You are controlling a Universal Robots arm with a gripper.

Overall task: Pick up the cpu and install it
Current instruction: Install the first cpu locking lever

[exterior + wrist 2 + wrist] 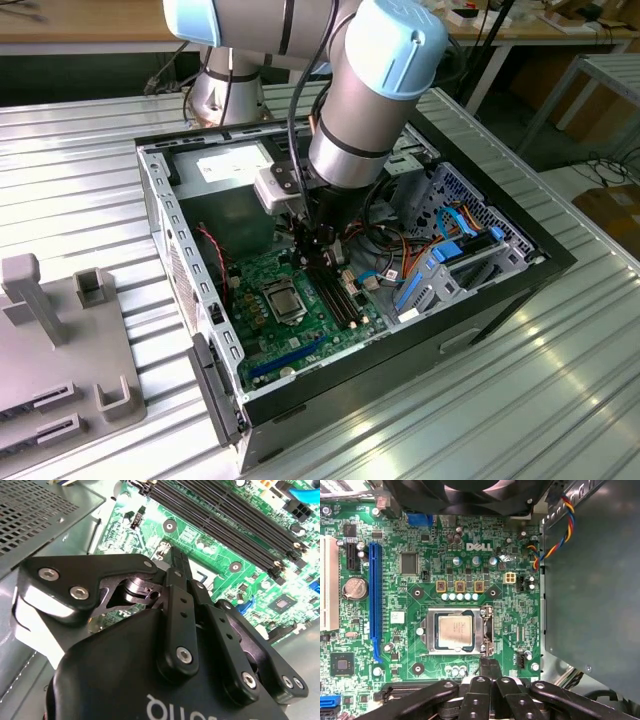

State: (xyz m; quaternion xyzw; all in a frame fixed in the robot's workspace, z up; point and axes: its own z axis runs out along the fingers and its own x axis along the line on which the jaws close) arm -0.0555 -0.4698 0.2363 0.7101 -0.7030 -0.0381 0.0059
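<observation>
Cpu [455, 631] already sits in the socket [457, 631] on the green motherboard [420, 585] inside the open computer case [160, 200], just ahead of the end effector [490, 666]. Its fingers [494, 667] are pressed together, holding nothing. Seating looks done; closing the socket's latch would need care.

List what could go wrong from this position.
The small silver-topped square cpu sits in the metal-framed socket while the black tool hangs close by; a sideways slip could knock the frame. The long black memory slots lie right beside the tool, so drift could scrape them. The coloured fan wires might snag.
</observation>
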